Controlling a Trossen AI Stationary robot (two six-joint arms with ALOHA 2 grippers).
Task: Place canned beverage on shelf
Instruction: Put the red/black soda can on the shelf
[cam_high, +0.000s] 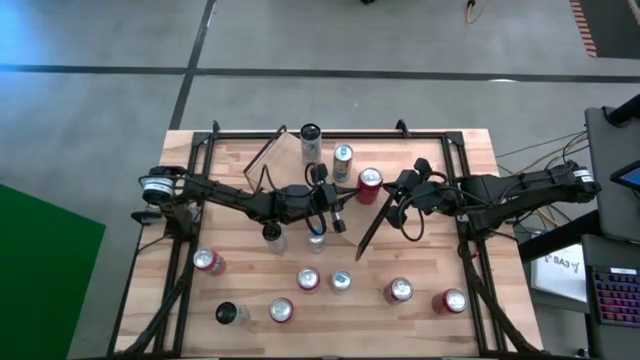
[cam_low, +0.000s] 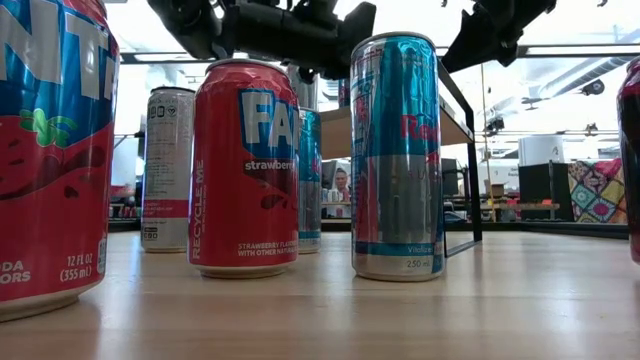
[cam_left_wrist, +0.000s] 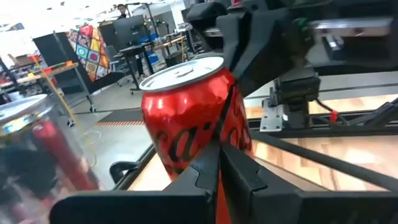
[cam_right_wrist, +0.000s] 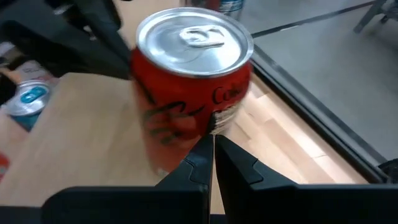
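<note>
Since the red cola can (cam_high: 369, 181) stands upright on the shelf (cam_high: 400, 170) at the table's (cam_high: 470, 330) far side, we judge it rigid, slick-walled, easily tipped; best gripped mid-body. Left gripper (cam_high: 337, 222) and right gripper (cam_high: 397, 190) flank it, fingers pinched shut, holding nothing.

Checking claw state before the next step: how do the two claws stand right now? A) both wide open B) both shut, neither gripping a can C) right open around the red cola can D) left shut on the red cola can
B: the left claw and the right claw each show their fingers pressed together, with the red cola can standing free just beyond them.
</note>
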